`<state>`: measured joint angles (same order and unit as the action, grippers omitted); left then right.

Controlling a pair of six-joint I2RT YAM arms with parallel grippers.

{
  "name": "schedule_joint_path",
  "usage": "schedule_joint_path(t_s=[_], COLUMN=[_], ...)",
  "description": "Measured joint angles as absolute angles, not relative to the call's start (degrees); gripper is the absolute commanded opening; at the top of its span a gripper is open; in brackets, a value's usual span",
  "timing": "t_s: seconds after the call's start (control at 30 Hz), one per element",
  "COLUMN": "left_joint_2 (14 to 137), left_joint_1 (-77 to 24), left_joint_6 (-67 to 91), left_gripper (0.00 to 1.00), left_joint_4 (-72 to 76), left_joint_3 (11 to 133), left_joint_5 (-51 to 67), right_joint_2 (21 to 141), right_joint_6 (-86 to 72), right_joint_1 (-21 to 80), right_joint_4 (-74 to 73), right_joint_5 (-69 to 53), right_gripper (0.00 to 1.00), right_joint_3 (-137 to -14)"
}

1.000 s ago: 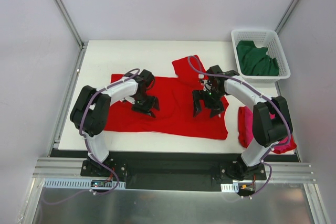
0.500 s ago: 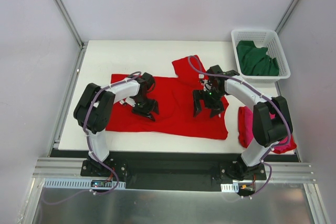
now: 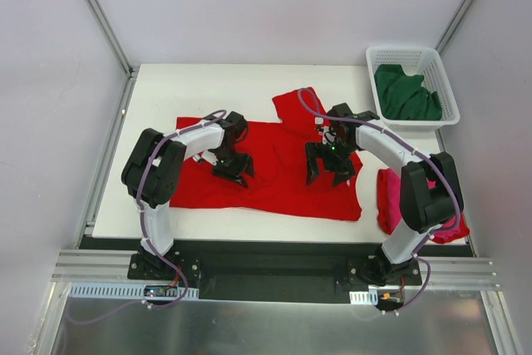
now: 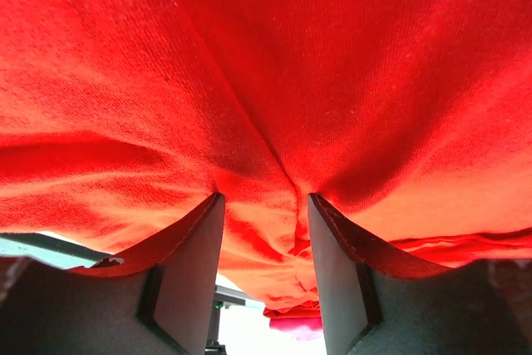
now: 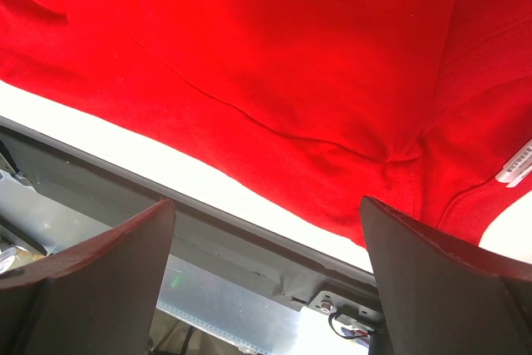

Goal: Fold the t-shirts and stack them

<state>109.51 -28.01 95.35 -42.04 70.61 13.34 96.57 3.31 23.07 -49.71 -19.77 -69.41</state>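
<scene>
A puckered fold of the finely knitted red t-shirt [image 4: 274, 72] lies between the open fingers of the left gripper [image 4: 264, 199] (clear only from its wrist); the right gripper [image 5: 266, 201] is spread wide.

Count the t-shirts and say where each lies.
3: red t-shirt spread in the middle, pink t-shirt at the right edge, green t-shirt in the basket; more may hide beneath.
</scene>
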Motion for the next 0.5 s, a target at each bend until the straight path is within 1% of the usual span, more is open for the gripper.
schedule_joint_path(t_s=[0.23,0.37,0.5], left_joint_2=[109.7,109.7,109.8], left_joint_1=[-27.9,-27.6,-27.6], left_joint_6=[95.3,95.1,94.5], left_gripper=[0.45,0.30,0.26], left_joint_4=[-42.0,-42.0,-41.9], left_joint_3=[70.7,70.7,70.7], left_joint_5=[13.5,13.5,13.8], right_joint_2=[96.6,96.6,96.6], right_joint_6=[3.4,3.5,3.6], right_joint_1=[23.0,23.0,23.0], right_joint_4=[-49.7,-49.7,-49.7], right_joint_5=[-19.8,-19.8,-19.8], right_gripper=[0.96,0.96,0.96], right_joint_3=[-69.4,-69.4,-69.4])
